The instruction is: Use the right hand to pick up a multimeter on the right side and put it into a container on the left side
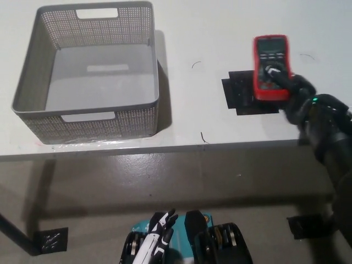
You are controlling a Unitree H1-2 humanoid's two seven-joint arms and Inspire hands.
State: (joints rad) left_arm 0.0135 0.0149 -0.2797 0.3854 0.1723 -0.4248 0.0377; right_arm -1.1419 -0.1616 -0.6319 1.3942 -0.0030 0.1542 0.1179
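Red and easy to spot, your multimeter is on the right side of the white table, over a black patch. Your black right hand is wrapped around its near end. The grey basket waits far left. Your white left hand hangs low with fingers spread.
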